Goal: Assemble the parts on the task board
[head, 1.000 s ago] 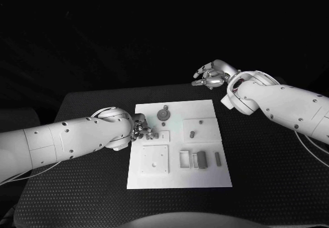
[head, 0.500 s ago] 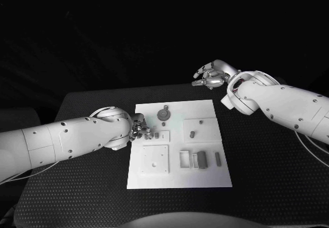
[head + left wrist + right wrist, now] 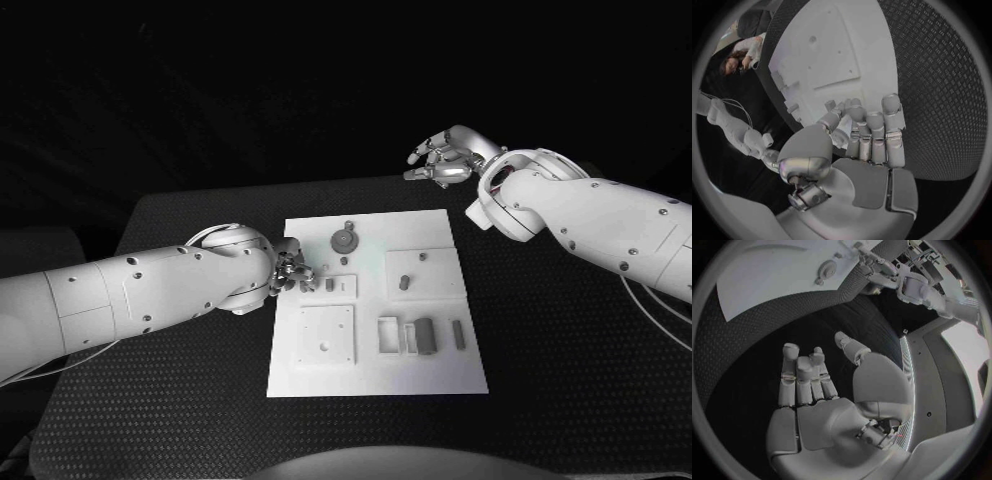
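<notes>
The task board (image 3: 378, 310), one white rectangular plate, lies in the middle of the black tabletop (image 3: 562, 350). On it the head view shows several grey parts. One round part (image 3: 343, 240) with a small tab sits at the board's 12 o'clock end. A short peg (image 3: 405, 283) stands in a square recess right of centre. Two small upright pieces (image 3: 336, 285) sit side by side just left of centre. Toward 5 o'clock lie two pale frames (image 3: 389, 335), a darker block (image 3: 423, 338) and a thin bar (image 3: 459, 334), four in a row. At 7 o'clock is a raised square plate (image 3: 327, 335) with small holes.

The left hand (image 3: 293, 276) is at the board's 9 o'clock edge, just beside the two upright pieces. In the left wrist view its fingers (image 3: 872, 131) are curled together over the board's edge with the thumb close in, and a small pale piece seems to lie between them, but I cannot tell whether it is held.

The right hand (image 3: 444, 160) hangs in the air past the tabletop's far edge, toward 1 o'clock, well apart from the board. In the right wrist view its fingers (image 3: 801, 375) are loosely bent and spread from the thumb, with nothing in them.
</notes>
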